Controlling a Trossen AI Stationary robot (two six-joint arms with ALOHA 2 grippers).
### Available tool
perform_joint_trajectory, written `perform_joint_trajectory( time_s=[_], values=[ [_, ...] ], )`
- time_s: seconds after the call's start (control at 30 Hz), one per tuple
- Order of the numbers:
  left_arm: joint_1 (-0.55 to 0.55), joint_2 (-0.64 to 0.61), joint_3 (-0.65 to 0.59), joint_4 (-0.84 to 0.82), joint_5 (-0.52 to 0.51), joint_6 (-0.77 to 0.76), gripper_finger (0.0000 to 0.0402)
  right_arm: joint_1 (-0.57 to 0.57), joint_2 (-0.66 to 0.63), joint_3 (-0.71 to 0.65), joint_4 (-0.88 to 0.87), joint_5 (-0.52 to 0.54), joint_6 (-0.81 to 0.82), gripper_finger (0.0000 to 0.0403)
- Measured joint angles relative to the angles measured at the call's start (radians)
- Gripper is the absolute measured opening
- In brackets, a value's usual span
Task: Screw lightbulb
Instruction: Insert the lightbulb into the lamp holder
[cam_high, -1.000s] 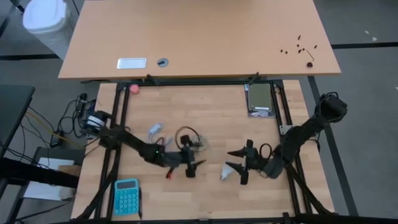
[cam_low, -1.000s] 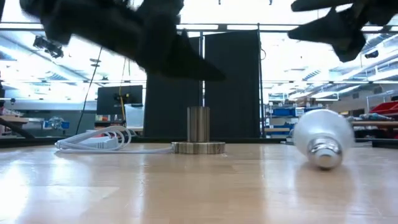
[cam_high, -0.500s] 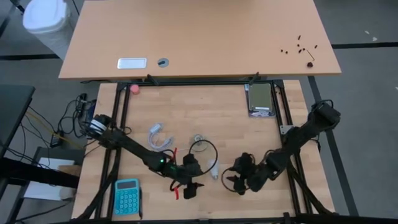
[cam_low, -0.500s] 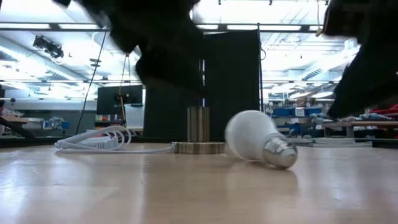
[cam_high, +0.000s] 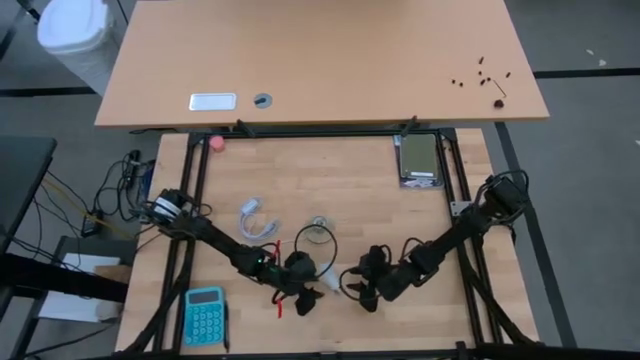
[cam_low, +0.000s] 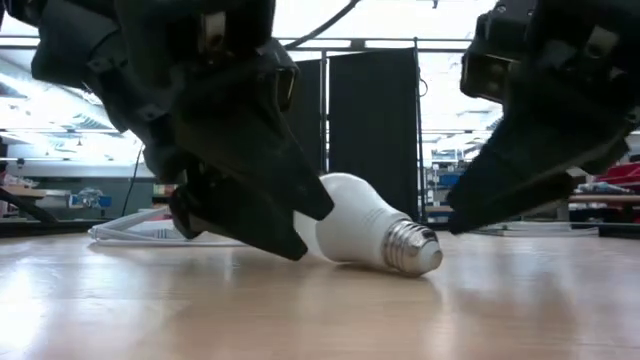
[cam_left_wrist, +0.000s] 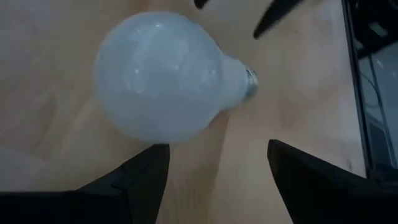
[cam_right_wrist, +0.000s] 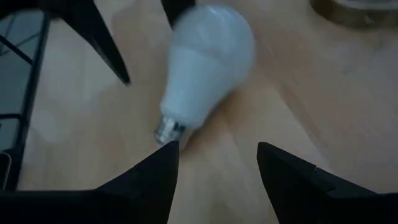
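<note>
The white frosted lightbulb (cam_high: 330, 288) lies on its side on the wooden table, its globe (cam_low: 345, 215) to the left and its silvery screw base (cam_low: 410, 248) to the right. My left gripper (cam_high: 308, 298) is open and low at the globe end (cam_left_wrist: 168, 74). My right gripper (cam_high: 355, 290) is open and low at the base end (cam_right_wrist: 168, 129). The bulb lies ahead of both pairs of fingers, not between them. The round metal socket (cam_high: 318, 233) stands just beyond, on the far side; my left gripper hides it in the low view. My left gripper has one fingertip (cam_left_wrist: 155, 152) right at the edge of the globe. The fingers slant down from the table's left, and I cannot tell whether they touch it. My right gripper has one fingertip (cam_right_wrist: 166, 152) right beside the screw base. Its fingers slant down from the table's right, and I cannot tell whether they touch it.
The socket's cord runs off to the left, and a white cord bundle (cam_high: 255, 218) lies to its left. A teal calculator (cam_high: 204, 315) sits near the front left. A pink ball (cam_high: 215, 143) and a grey box (cam_high: 418, 160) lie at the far edge.
Both grippers have come down toward the table. The right one has gone toward the table's left, the left one toward the near edge while rolling. The lightbulb has rolled along the table toward the left and turned about, so its screw base now points right.
</note>
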Motion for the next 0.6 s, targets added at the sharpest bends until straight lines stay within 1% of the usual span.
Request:
perform_joint_trajectory(
  time_s=[0.07,0.13,0.33,0.43,0.6],
  values=[
    [0.000,0.000,-0.018,0.021,-0.028,-0.014,0.0277,-0.008,-0.001,0.000,0.026,0.001,-0.037,0.0230],
    [0.001,0.000,-0.034,0.049,-0.035,-0.032,0.0277,-0.016,0.004,0.005,0.058,-0.007,-0.058,0.0230],
    [0.007,0.033,-0.048,0.146,-0.069,-0.046,0.0277,-0.058,0.054,0.004,0.145,-0.073,-0.072,0.0230],
    [0.010,0.061,-0.049,0.195,-0.077,-0.044,0.0277,-0.068,0.067,0.004,0.161,-0.080,-0.074,0.0230],
    [0.009,0.080,-0.048,0.223,-0.111,-0.056,0.0277,-0.083,0.067,0.004,0.176,-0.082,-0.083,0.0230]
  ],
)
